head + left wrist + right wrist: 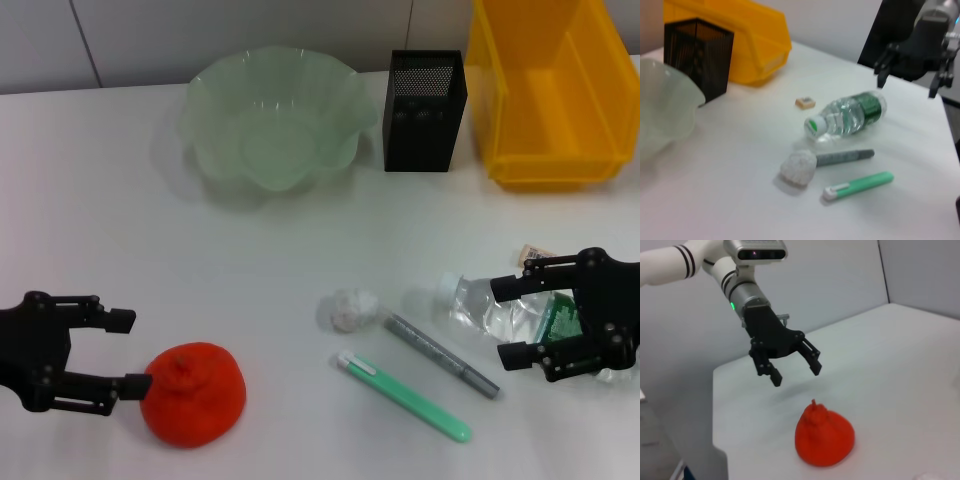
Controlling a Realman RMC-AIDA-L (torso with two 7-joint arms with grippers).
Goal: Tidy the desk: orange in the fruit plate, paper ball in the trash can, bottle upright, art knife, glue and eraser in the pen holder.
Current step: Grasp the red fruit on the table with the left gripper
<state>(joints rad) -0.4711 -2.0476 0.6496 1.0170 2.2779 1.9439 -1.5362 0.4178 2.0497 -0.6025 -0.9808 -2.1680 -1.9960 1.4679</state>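
white desk (120, 200). along the far edge: fruit plate (205, 100), pen holder (424, 130), trash can (600, 150). nearer the front edge: orange (194, 393), paper ball (350, 309), grey pen (440, 354), green knife (405, 397), bottle (490, 308) on its side, eraser (531, 254).

On the bench (120, 220): one orange (193, 393), one fruit plate (272, 125), one paper ball (350, 309), one trash can (549, 90), one pen holder (424, 110). One bottle (852, 113), lying down. One eraser (805, 102). One green art knife (405, 396), one grey glue pen (440, 353). Two claws: left claw (125, 350), right claw (508, 322).
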